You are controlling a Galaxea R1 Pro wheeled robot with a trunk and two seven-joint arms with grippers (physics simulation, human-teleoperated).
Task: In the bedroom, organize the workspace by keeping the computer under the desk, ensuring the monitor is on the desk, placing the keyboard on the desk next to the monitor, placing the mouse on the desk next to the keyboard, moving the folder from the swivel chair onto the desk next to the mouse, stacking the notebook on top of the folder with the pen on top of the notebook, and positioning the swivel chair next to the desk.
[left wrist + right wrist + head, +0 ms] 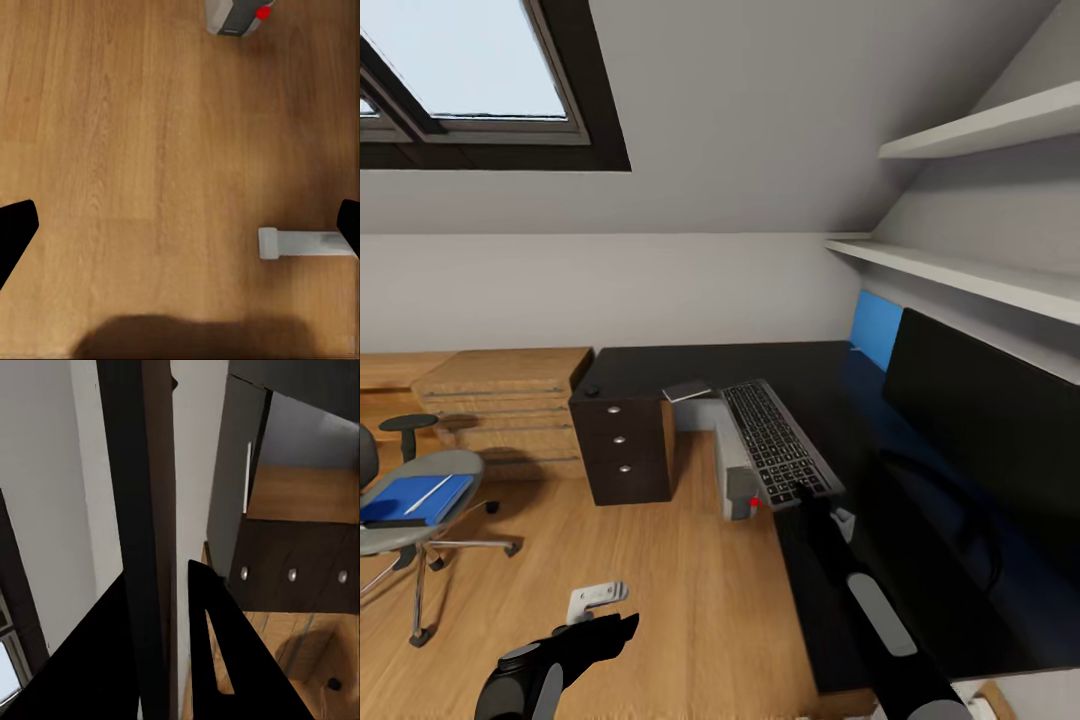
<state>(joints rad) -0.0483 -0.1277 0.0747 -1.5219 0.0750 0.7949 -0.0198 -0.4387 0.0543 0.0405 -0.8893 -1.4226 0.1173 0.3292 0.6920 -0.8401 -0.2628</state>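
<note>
Clearly the right gripper (807, 497) is clamped on the near end of the keyboard (777, 441), which hangs partly past the desk (830, 400) edge, over the computer (738, 482) on the floor below. In the right wrist view the fingers (214, 645) pinch the thin dark slab (150, 510) edge-on. I judge the keyboard stiff, light and flat, so a grip at one short end will let it sag or twist; a hold nearer the middle of a long edge would carry it steadier (the keys themselves give poor purchase). It wants to end flat on the desk beside the monitor (980, 410), which stands along the desk's right side.

From the head view, the chair (410, 500) sits well left of the desk, with the blue folder (405, 500) on its seat. Only the right wrist view gives the drawer unit (292, 574) from just above desk level. In the left wrist view, the left gripper (180, 225) stands spread wide, empty, over bare floor (135, 135), a small white object (300, 242) just beside one finger.
</note>
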